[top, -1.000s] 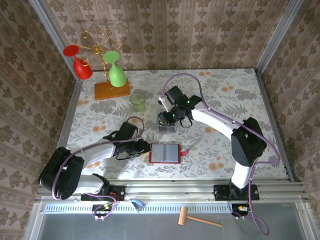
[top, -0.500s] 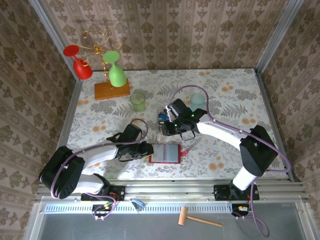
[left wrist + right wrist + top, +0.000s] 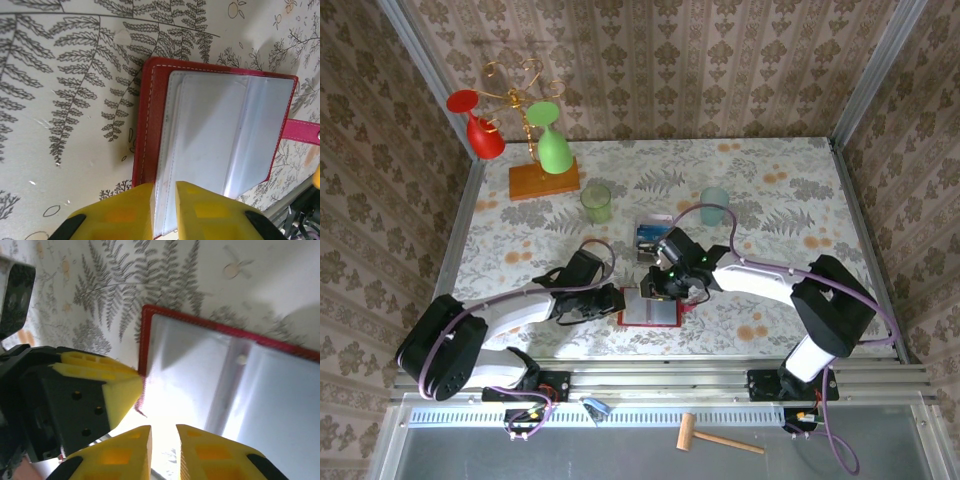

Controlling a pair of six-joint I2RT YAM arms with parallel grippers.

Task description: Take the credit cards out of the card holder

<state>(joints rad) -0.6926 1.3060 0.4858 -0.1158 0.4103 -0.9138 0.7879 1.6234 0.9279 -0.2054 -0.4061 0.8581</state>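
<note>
At six o'clock my left gripper [image 3: 617,300] pinches the open card holder's [image 3: 658,312] edge, and my right gripper [image 3: 652,288], back from the box [image 3: 650,240] at twelve, narrows onto a pocket for another card, though I cannot tell if it grips.

Both arms reach inward; left gripper [image 3: 164,190] and right gripper [image 3: 163,432] nearly meet, jaws narrow.

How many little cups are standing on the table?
2. A green cup beside the wooden stand, and a pale blue cup farther right. Nothing seems hidden.
</note>
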